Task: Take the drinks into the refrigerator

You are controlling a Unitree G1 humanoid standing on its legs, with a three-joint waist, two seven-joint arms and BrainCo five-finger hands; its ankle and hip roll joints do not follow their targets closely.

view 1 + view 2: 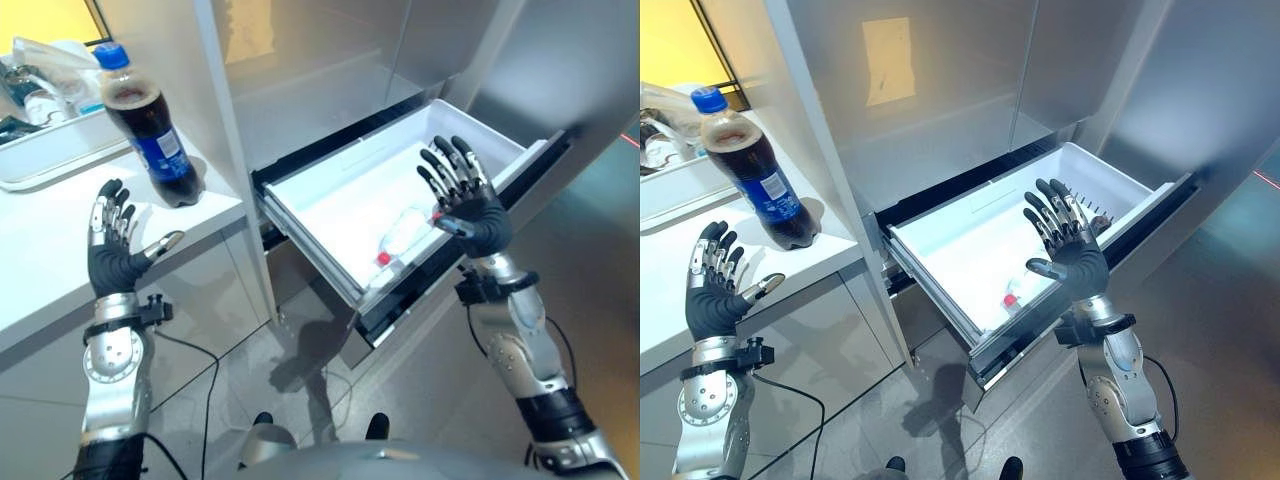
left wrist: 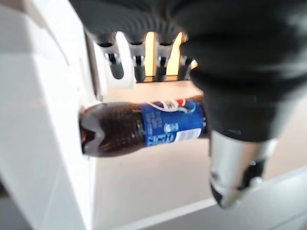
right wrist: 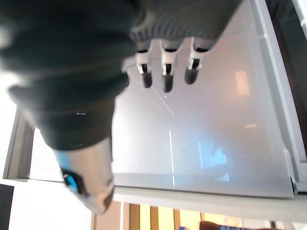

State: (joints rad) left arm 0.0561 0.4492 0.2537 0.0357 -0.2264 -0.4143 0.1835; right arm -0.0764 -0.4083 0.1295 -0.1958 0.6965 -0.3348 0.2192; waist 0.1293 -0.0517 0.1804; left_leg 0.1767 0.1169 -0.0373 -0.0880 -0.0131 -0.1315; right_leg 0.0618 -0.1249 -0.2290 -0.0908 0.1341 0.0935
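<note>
Left hand (image 1: 112,250): fingers spread, holding nothing, near the cola bottle (image 1: 150,125) standing on the white surface (image 1: 60,230).
Right hand (image 1: 468,205): fingers spread above the pulled-out fridge drawer (image 1: 330,195).
Drawer: clear bottle with a red cap (image 1: 400,243) lies inside.

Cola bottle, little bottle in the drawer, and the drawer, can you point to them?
cola bottle (image 1: 160,145), left eye view, on its blue label.
little bottle (image 1: 403,238), left eye view, on its clear body.
drawer (image 1: 1108,183), right eye view, on its white far wall.

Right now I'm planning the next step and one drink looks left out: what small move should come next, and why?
Probably reach the open left hand forward to the cola bottle. It stands upright on the counter, ungrasped, while a clear bottle already lies in the open drawer beneath the open right hand.
</note>
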